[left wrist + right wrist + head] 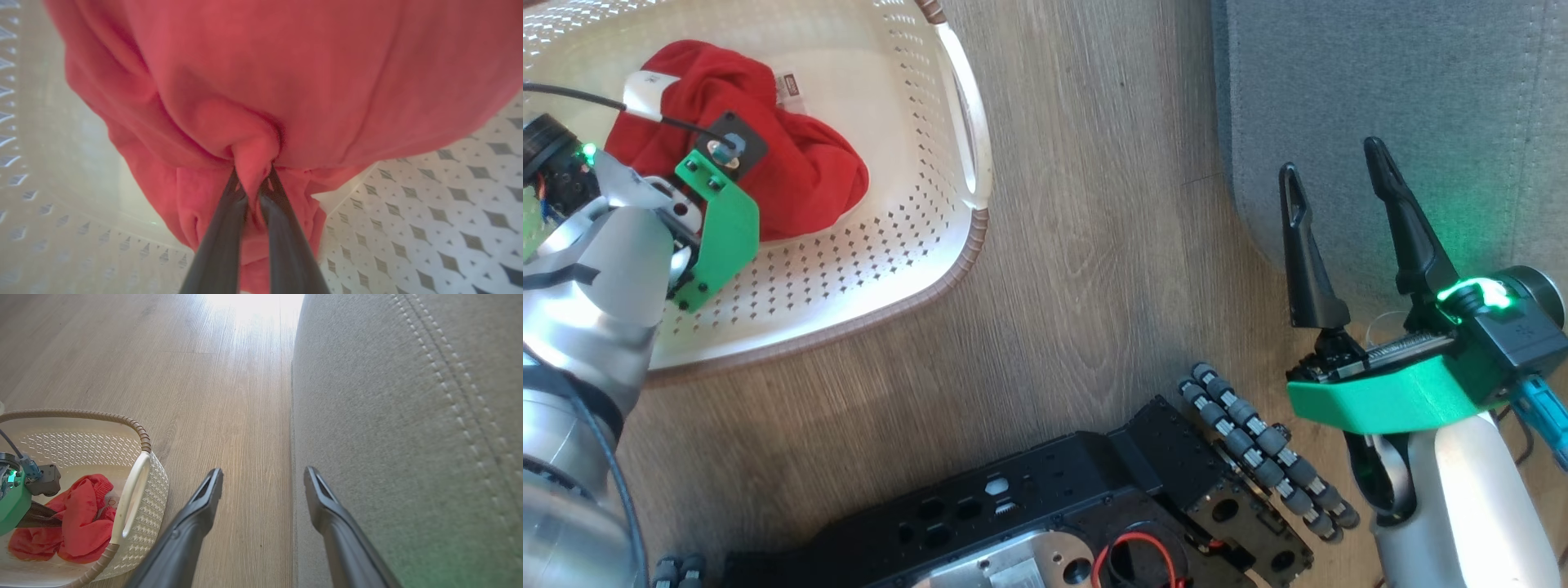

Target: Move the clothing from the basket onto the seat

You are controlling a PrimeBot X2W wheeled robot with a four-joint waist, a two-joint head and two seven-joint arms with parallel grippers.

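Note:
Red clothing lies bunched in the cream basket at the upper left. My left gripper is down inside the basket, shut on a pinched fold of the red fabric. In the head view its green wrist mount covers the fingers. My right gripper is open and holds nothing, its fingers over the front edge of the grey seat. The right wrist view shows the seat on the right, with the basket and clothing at lower left.
Wooden floor runs between the basket and the seat. My black base and its roller wheel sit at the bottom of the head view. A label shows at the edge of the clothing.

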